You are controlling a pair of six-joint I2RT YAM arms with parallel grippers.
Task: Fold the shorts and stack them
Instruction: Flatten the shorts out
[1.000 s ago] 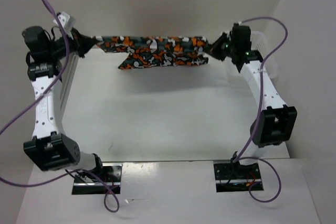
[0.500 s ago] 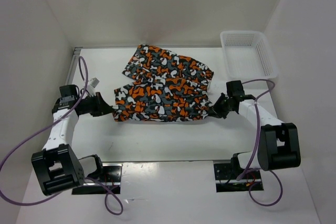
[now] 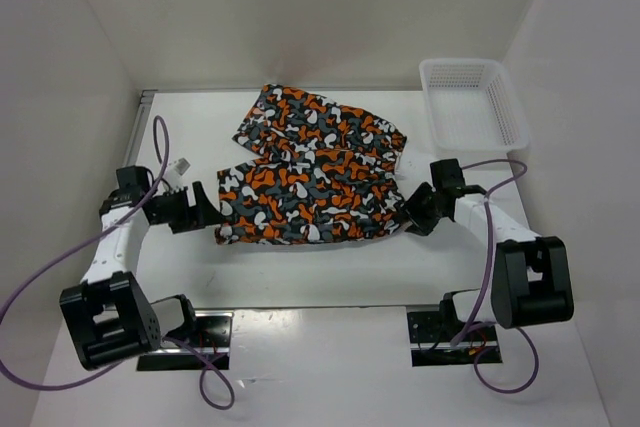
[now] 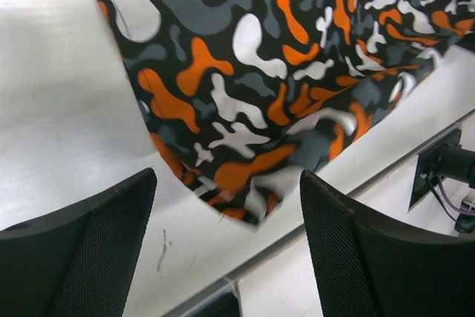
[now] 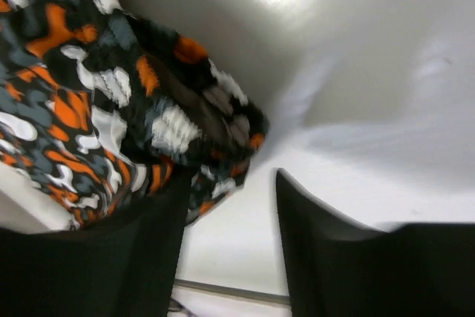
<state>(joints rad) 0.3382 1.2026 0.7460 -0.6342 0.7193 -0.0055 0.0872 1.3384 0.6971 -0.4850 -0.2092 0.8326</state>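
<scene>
One pair of camouflage shorts (image 3: 305,202) lies mostly on the white table, its near part overlapping its own far part. My left gripper (image 3: 207,210) sits at the shorts' left end, open, its fingers clear of the cloth. In the left wrist view the shorts' corner (image 4: 245,109) is still falling towards the table just ahead of the wide-open left gripper (image 4: 226,183). My right gripper (image 3: 410,212) is at the right end, open. In the right wrist view the bunched shorts' edge (image 5: 185,124) lies next to the left finger of the right gripper (image 5: 230,176).
A white mesh basket (image 3: 462,64) stands at the back right corner, beyond the right arm. A metal rail (image 3: 140,112) runs along the table's left edge. White walls close in on both sides and the back.
A second ago both grippers held the shorts stretched in the air. The arms have come down, the shorts now lie mostly on the table, and both grippers have opened and let go.
</scene>
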